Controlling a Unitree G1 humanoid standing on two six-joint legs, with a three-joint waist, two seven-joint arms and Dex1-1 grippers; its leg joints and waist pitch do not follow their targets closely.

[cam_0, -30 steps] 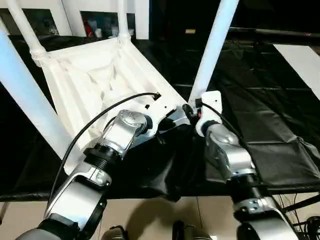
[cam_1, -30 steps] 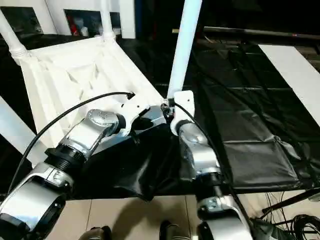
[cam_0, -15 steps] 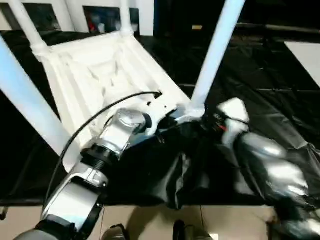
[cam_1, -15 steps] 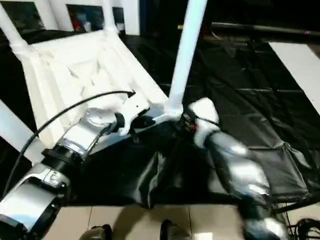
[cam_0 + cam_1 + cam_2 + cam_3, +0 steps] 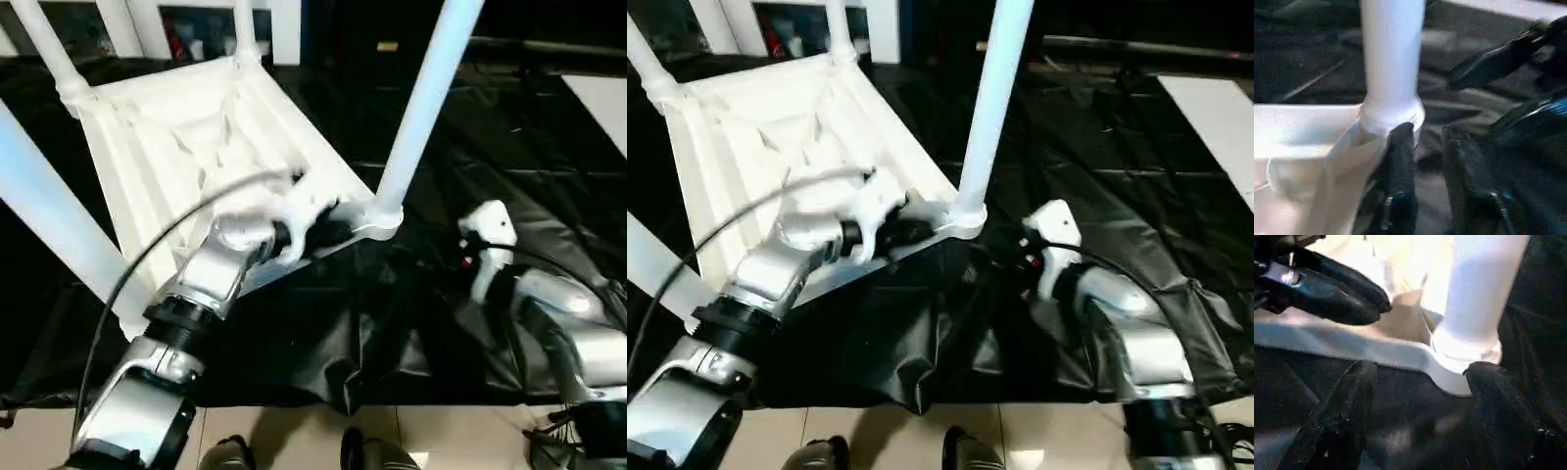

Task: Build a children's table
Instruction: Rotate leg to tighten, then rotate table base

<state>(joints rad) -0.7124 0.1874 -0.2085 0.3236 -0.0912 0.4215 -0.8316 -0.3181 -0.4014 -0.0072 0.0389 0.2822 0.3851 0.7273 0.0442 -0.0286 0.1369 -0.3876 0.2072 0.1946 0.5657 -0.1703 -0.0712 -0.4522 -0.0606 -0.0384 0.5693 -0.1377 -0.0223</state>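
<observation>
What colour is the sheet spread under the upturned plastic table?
Black sheet, clearest in the right eye view.

The table top (image 5: 206,147) lies upside down on the sheet (image 5: 509,176), its legs standing up from the corner sockets; the near-right leg (image 5: 421,108) rises from the socket (image 5: 384,217) at the corner closest to the robot. The left gripper (image 5: 328,227) sits at the top's near edge just left of that socket, its fingers (image 5: 1400,161) beside the leg's base. The right gripper (image 5: 1024,257) is above the sheet to the right of the socket, apart from it.
</observation>
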